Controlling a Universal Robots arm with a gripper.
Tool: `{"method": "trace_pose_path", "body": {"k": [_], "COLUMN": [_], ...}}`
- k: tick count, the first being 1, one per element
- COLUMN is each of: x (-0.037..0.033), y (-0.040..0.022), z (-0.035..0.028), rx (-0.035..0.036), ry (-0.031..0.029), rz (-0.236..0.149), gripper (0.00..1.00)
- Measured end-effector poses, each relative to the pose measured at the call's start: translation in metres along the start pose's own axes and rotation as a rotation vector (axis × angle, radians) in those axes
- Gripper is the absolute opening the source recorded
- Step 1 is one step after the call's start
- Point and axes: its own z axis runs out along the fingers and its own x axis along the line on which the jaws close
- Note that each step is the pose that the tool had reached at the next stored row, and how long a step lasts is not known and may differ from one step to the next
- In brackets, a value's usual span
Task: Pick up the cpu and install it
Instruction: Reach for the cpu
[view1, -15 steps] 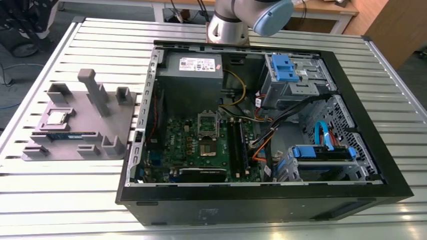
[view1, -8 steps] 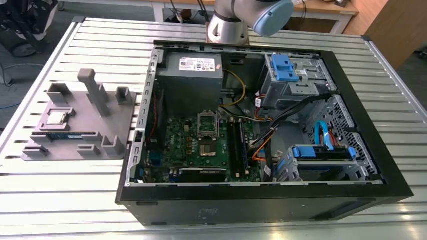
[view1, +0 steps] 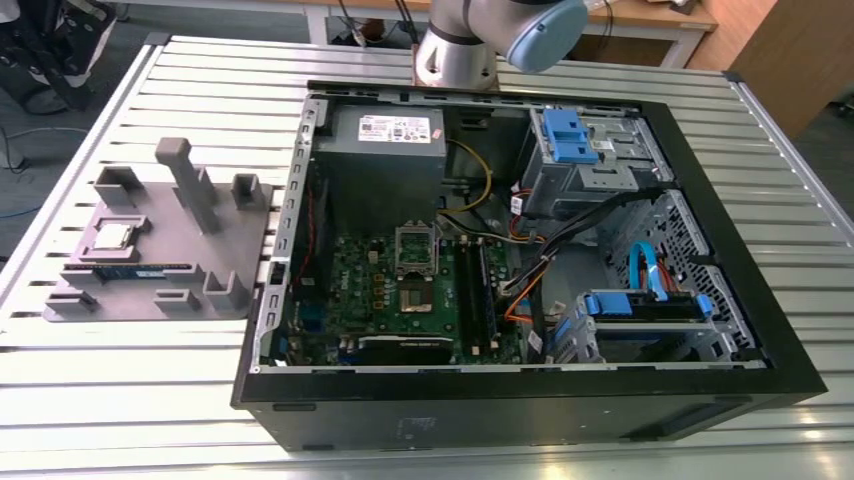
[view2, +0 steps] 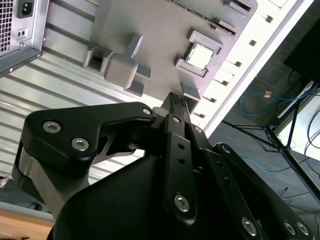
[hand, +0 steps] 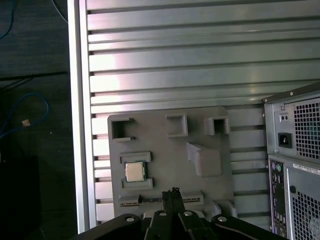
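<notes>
Closed pincer (hand: 173, 191) pointing toward tray's (hand: 165, 150) cpu (hand: 134, 171)

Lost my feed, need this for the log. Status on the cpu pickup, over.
The gripper shut, empty, off the grey tray. The cpu sits in its tray pocket, untouched. Nothing over it.

A: Matt grey plastic for the tray (view1: 167, 245), smooth, without gloss
B: Shiny silver-grey metal on top of the cpu (hand: 134, 171) lying in that tray, bright by contrast
A: Under the tray, ribbed bare metal of the table (view1: 134, 400), brushed, with a soft sheen and pale glare along the slats
B: Beside the tray, matt black shell of the computer case (view1: 534, 415), perforated grey sheet metal at its back
A: Over the tray, matt black on the gripper (view2: 175, 98), smooth, with bright polished screw heads (view2: 80, 144)
</notes>
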Motion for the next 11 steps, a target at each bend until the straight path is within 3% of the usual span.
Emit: {"method": "trace_pose_path", "body": {"k": [5, 11], "x": [0.0, 0.0024], "y": [-0.0001, -0.0014], "z": [0.0005, 0.0073], "rx": [-0.0002, -0.0001], "ry": [-0.0002, -0.0001], "rz": [0.0, 0.0], "gripper": [0.11, 0.11]}}
